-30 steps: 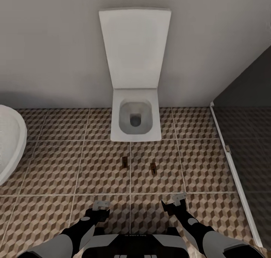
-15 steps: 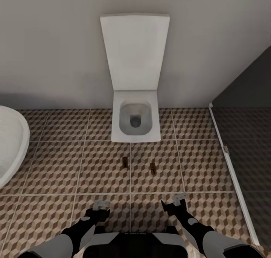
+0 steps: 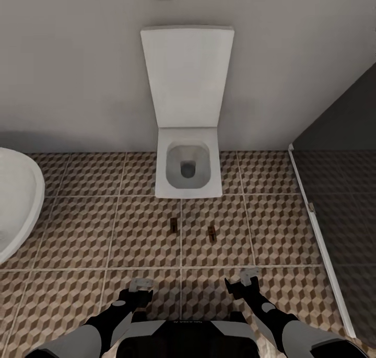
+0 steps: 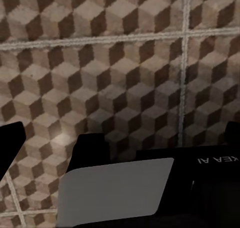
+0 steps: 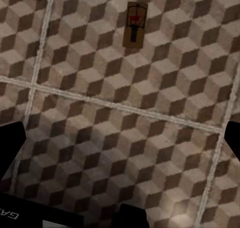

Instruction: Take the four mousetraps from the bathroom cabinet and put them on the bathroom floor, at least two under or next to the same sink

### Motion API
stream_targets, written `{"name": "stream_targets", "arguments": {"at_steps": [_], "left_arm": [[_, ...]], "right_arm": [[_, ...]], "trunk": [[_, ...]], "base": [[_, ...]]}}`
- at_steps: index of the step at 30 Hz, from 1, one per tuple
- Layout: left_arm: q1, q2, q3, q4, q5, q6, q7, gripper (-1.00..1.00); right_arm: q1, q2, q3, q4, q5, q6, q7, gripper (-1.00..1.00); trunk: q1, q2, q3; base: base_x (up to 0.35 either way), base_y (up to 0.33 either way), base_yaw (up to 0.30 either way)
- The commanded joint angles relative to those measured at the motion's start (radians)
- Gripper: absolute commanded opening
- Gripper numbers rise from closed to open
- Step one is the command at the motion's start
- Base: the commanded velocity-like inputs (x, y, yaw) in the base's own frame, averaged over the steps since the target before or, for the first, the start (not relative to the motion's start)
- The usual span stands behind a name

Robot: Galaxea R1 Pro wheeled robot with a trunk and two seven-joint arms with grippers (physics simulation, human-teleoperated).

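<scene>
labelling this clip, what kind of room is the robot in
A bathroom: a white square toilet stands against the wall, a white bathtub's rim curves in beside it, and a glass-walled shower borders the cube-patterned tile floor.

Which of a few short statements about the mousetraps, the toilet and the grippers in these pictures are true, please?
1. Two mousetraps lie on the bathroom floor in front of the toilet. True.
2. The toilet lid is shut. False: it stands raised against the wall.
3. The right gripper holds a mousetrap. False: it is open and empty.
4. The left gripper is open above bare tiles. True.
5. A mousetrap lies inside the toilet bowl. False: both are on the tiles.
</scene>
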Motion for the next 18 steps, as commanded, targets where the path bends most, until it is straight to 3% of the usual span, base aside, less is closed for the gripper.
{"name": "stream_targets", "arguments": {"at_steps": [1, 18], "left_arm": [[0.000, 0.000, -0.009, 0.001, 0.008, -0.004, 0.005, 1.00], [0.000, -0.002, -0.009, 0.001, 0.009, -0.004, 0.005, 1.00]], "right_arm": [[0.000, 0.000, 0.000, 0.001, 0.002, -0.003, 0.002, 1.00], [0.003, -0.004, 0.000, 0.002, 0.002, -0.003, -0.001, 1.00]], "trunk": [[-0.004, 0.007, 0.003], [-0.069, 0.126, 0.065]], "base": [[0.000, 0.000, 0.000], [0.000, 0.000, 0.000]]}}
